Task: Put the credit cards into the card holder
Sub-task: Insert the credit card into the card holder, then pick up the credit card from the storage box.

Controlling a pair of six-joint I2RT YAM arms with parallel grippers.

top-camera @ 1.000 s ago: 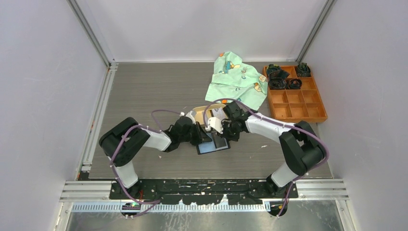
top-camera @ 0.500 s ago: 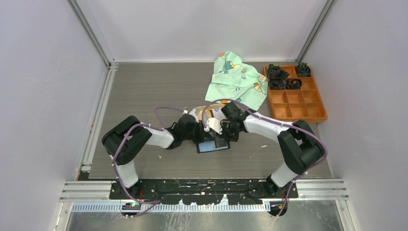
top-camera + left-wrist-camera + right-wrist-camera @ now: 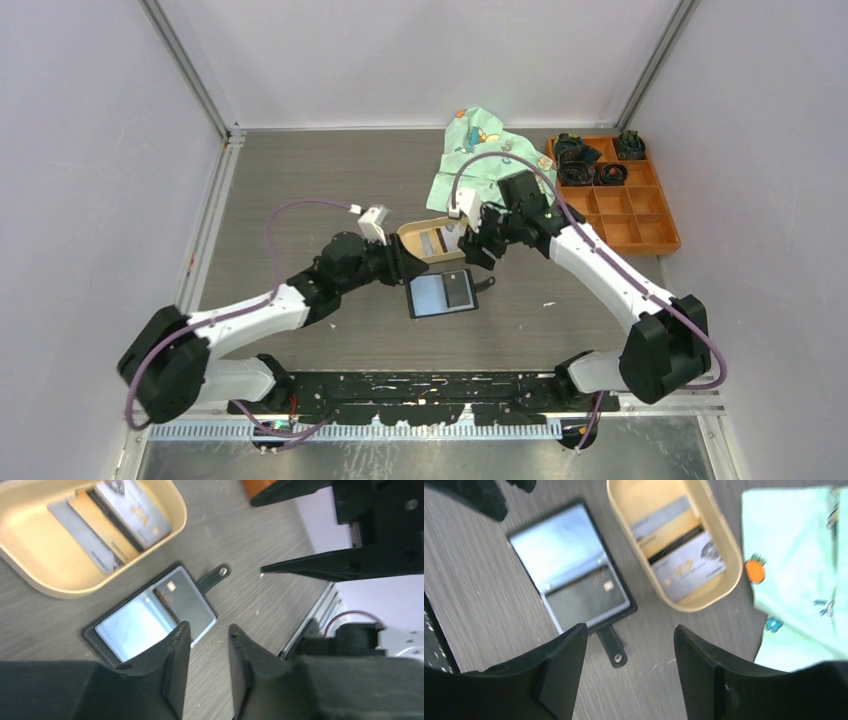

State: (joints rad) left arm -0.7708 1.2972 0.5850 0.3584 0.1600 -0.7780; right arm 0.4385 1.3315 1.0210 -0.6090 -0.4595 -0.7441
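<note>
The black card holder [image 3: 443, 293] lies open and flat on the table, its snap tab pointing right. One dark grey credit card [image 3: 589, 602] with a small chip sits in its pocket half, beside a pale blue shiny window [image 3: 132, 625]. Other credit cards [image 3: 679, 540], grey, gold and white, lie in the tan oval tray [image 3: 405, 238] just behind it. My left gripper [image 3: 408, 268] hovers at the holder's left rear, open by a narrow gap and holding nothing. Hovering above the tab side, my right gripper [image 3: 478, 250] is open wide and also holds nothing.
A pale green printed cloth [image 3: 490, 165] lies crumpled behind the tray. An orange compartment box [image 3: 615, 247] with black items in its far cells stands at the back right. White walls enclose the table on three sides.
Both grippers have opened and drawn up and away from the card holder, both slightly back. The holder now lies uncovered.
</note>
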